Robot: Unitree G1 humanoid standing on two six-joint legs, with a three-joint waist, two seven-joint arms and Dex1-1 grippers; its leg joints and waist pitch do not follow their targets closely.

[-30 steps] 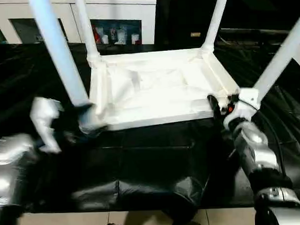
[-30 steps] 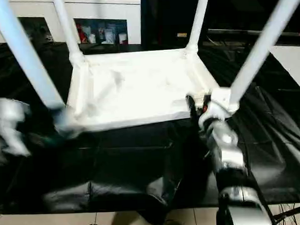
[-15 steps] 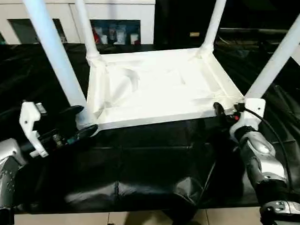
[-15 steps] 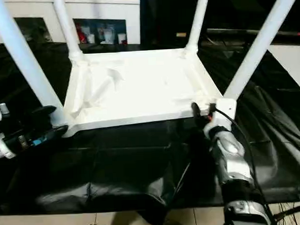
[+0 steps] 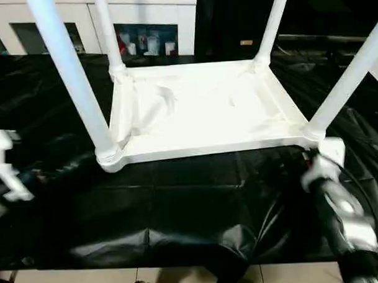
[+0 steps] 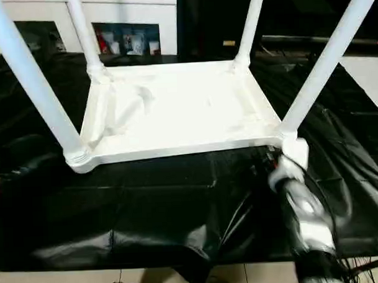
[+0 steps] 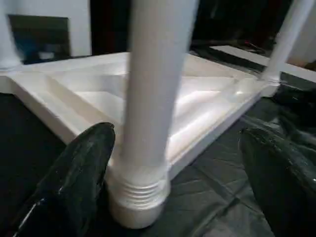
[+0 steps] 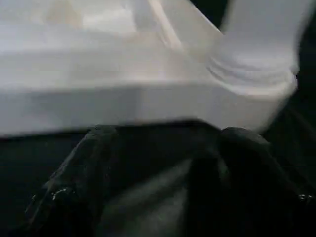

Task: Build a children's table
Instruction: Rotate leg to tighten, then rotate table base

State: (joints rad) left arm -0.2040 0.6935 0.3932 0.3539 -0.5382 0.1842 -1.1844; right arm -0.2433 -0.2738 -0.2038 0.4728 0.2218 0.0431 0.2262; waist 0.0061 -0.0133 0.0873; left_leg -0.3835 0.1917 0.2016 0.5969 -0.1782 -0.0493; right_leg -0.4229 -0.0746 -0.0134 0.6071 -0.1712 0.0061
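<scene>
You see a black plastic sheet (image 5: 179, 210) covering the work surface. The children's table lies upside down on it, toward the far middle: its white tabletop (image 5: 200, 110) rests flat on the sheet with the ribbed underside facing up. All four legs stand upright in the corner sockets: the near-left leg (image 5: 72, 83), the near-right leg (image 5: 348, 80), the far-left leg (image 5: 111, 35) and the far-right leg (image 5: 269, 27).

The left gripper (image 7: 182, 187) sits at the near-left corner. Its fingers (image 7: 74, 182) are spread wide, to the left of the near-left leg's flared end, gripping nothing. The right gripper (image 8: 168, 197) sits just in front of the near-right corner, clear of the tabletop edge. Its fingers (image 8: 74, 187) are parted and empty.
</scene>
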